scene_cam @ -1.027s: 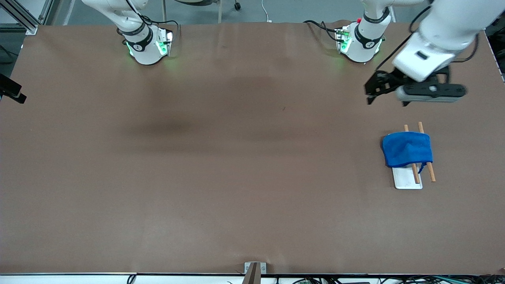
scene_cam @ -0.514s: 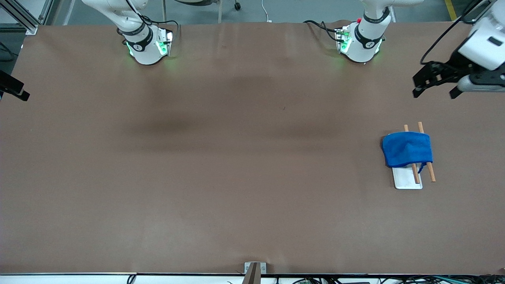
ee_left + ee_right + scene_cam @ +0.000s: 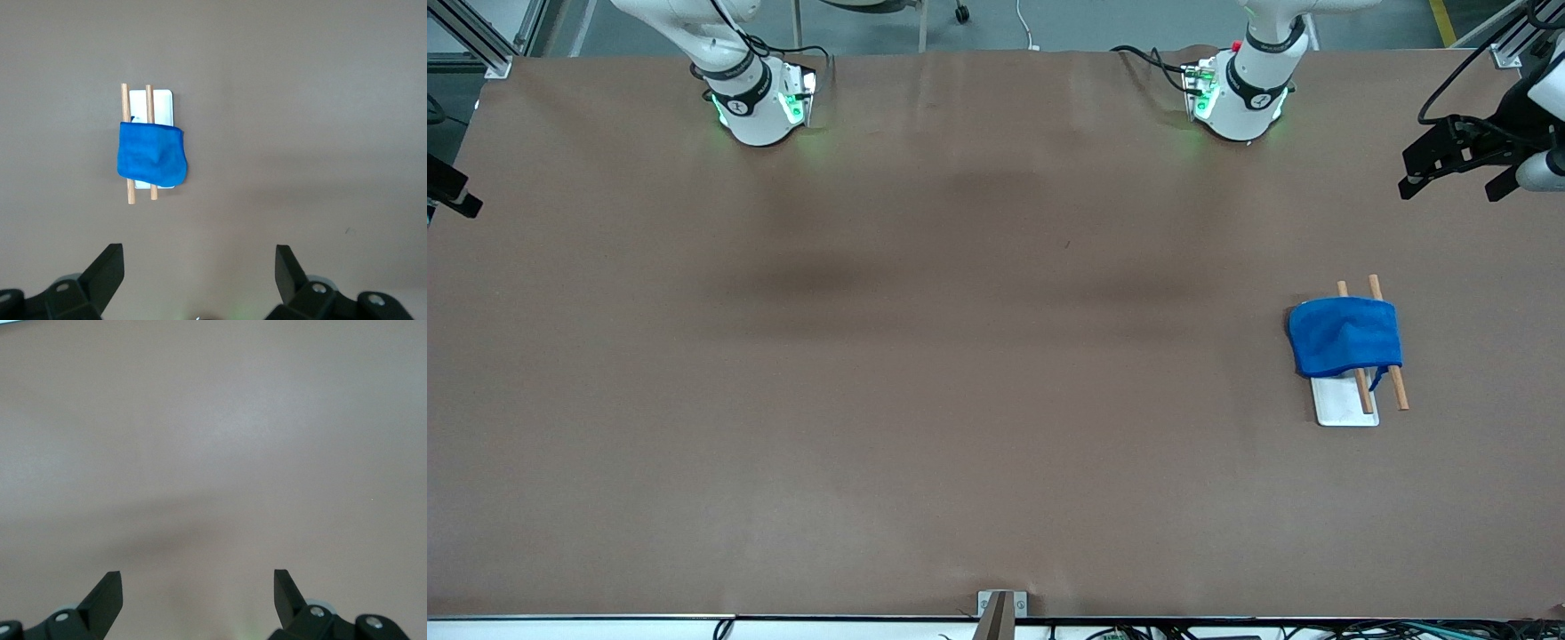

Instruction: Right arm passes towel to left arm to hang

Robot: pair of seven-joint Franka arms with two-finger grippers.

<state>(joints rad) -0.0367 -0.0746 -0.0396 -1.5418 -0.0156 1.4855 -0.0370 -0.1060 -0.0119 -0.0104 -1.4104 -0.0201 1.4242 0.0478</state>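
The blue towel (image 3: 1345,338) hangs draped over two wooden rods (image 3: 1392,378) on a small white base (image 3: 1343,404), toward the left arm's end of the table. The left wrist view shows the towel (image 3: 151,155), the rods (image 3: 127,100) and the base (image 3: 163,100) from above. My left gripper (image 3: 1449,189) is open and empty, up in the air over the table's edge at the left arm's end, well apart from the towel; its fingers frame bare table (image 3: 198,257). My right gripper (image 3: 197,581) is open and empty over bare table; only a black part of it (image 3: 454,191) shows in the front view.
The brown table (image 3: 960,356) carries two white arm bases along the edge farthest from the front camera. A small metal bracket (image 3: 1000,609) sits at the nearest edge.
My left gripper has swung away from the rack, out toward the table's edge at the left arm's end. The towel has stayed on the rods.
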